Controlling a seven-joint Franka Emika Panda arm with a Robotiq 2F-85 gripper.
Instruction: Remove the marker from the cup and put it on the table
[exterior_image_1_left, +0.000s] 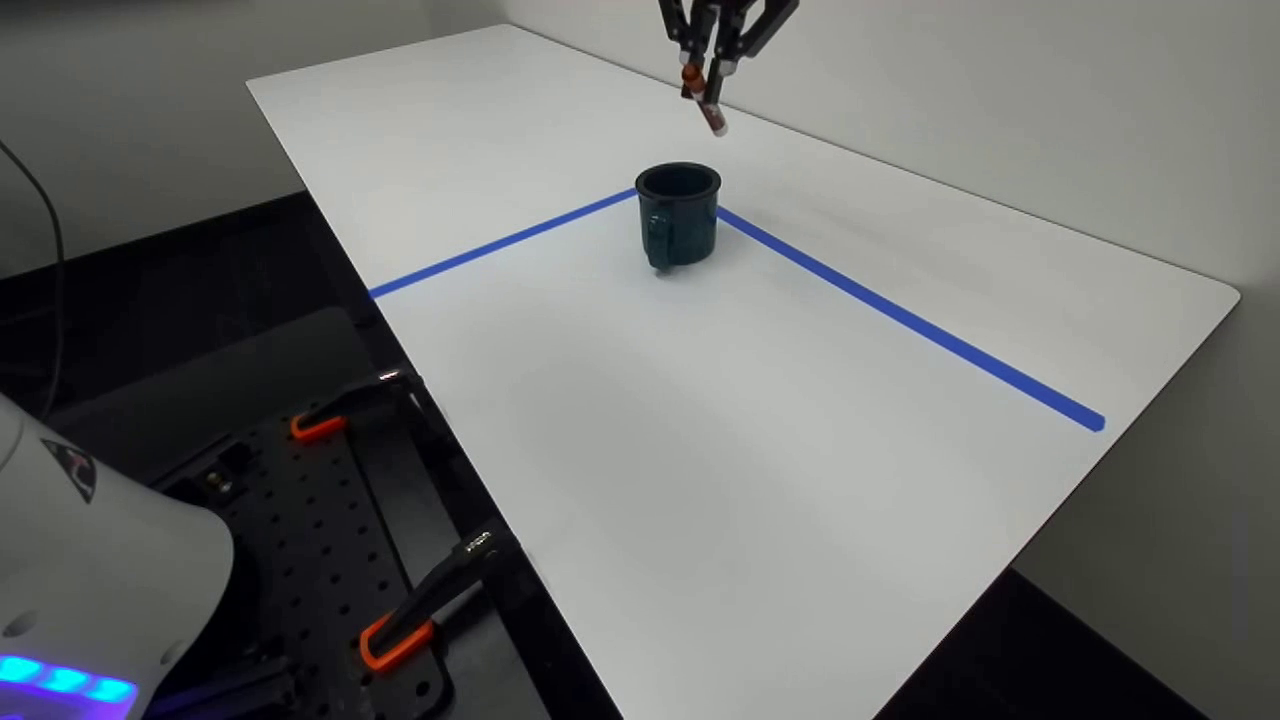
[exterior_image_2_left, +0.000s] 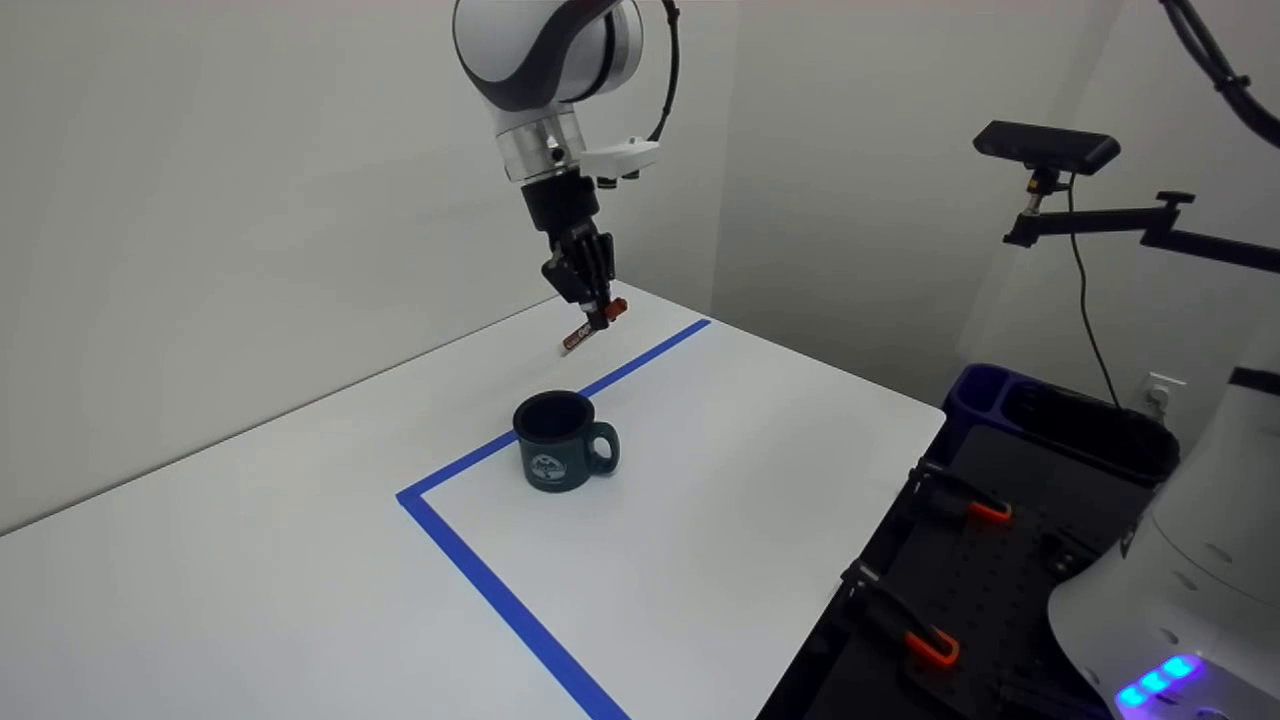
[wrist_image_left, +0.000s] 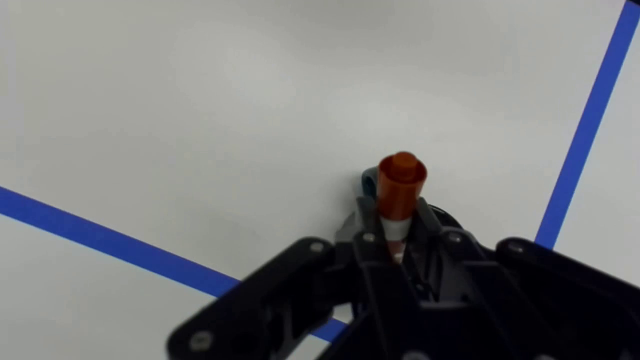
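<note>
Marker tilted, pinched between jaws, apart from cup.

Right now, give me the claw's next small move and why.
I'd probably shift the claw sideways away from the cup before lowering: it grips the marker, tilted, above the table, and in the wrist view the cup shows partly behind it.
</note>
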